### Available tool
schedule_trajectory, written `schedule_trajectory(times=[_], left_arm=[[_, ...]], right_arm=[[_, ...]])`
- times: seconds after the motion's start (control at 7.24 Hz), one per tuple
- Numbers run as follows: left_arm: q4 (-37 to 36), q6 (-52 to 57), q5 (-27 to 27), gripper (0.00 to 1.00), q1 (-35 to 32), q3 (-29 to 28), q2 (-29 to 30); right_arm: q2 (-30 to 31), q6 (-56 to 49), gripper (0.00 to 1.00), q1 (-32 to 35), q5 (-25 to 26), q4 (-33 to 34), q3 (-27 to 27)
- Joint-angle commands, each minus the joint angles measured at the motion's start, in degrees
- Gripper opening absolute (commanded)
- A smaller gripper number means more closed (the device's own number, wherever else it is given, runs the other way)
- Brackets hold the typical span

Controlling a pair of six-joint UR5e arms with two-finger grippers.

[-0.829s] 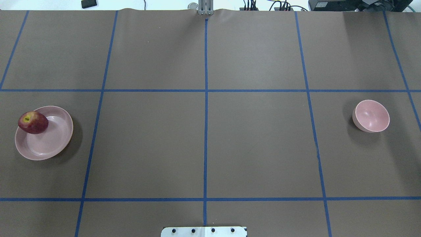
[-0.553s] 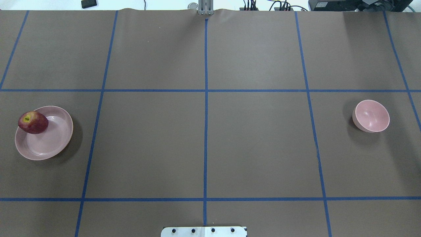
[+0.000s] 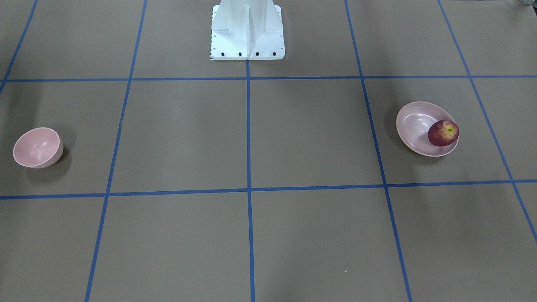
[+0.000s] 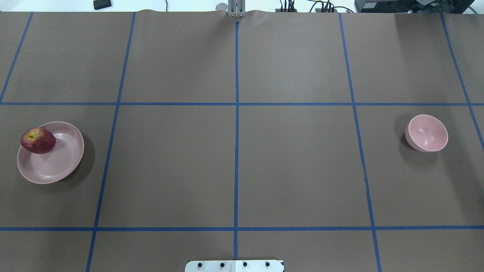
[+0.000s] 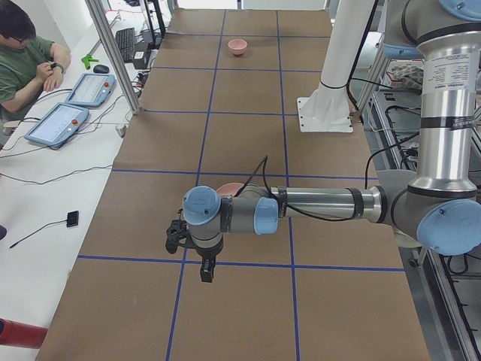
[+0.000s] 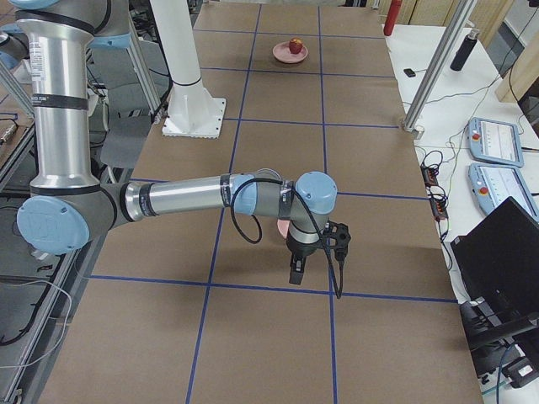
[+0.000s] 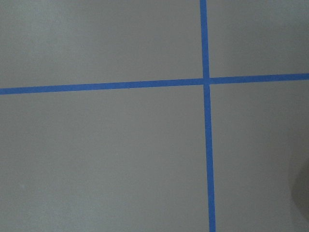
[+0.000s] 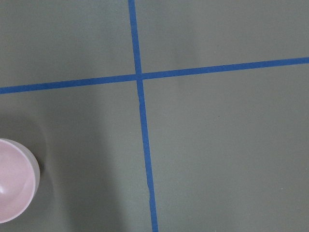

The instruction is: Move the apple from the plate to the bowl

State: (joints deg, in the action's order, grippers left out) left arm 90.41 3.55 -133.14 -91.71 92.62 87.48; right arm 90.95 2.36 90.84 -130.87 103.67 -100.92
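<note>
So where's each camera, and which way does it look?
Front-facing: across the table, facing the robot's base; apple on plate.
Overhead: behind the robot, looking down; base edge shows.
Exterior left: table's end, left arm near.
Exterior right: opposite end, right arm near.
Left wrist: down on tape lines; no body.
Right wrist: down on bowl; no body.
Overhead and front-facing share apple, plate, bowl.

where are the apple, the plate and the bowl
apple [image 4: 38,140]: overhead exterior view, middle of its red skin
plate [image 4: 56,162]: overhead exterior view, bare inner base
bowl [image 4: 427,133]: overhead exterior view, inside wall
</note>
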Motion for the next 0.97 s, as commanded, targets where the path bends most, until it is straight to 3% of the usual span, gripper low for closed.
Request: schedule_trajectory(times=[0.0, 0.14, 0.28, 0.55, 0.83], left_arm=[[-0.06, -0.03, -0.1, 0.99, -0.13, 0.8, -0.11], [-0.06, -0.2, -0.11, 0.99, 0.21, 0.72, 0.14], [0.2, -0.21, -0.11, 0.99, 0.39, 1.24, 0.32], [0.2, -0.21, -1.76, 0.99, 0.39, 2.74, 0.23], [3.26, -0.38, -1.95, 0.99, 0.48, 2.39, 0.59]], right_arm=[[0.02, -0.07, 1.0, -0.39, 0.17, -2.14, -0.33], [-1.2, 0.54, 1.0, -5.27, 0.87, -2.33, -3.03], [-4.43, 0.89, 1.0, -6.71, 0.18, -2.24, -3.66], [-4.73, 3.7, 1.0, -8.65, -0.44, -2.68, -2.62], [-4.55, 4.58, 1.0, -14.36, -2.53, -10.64, -2.0]])
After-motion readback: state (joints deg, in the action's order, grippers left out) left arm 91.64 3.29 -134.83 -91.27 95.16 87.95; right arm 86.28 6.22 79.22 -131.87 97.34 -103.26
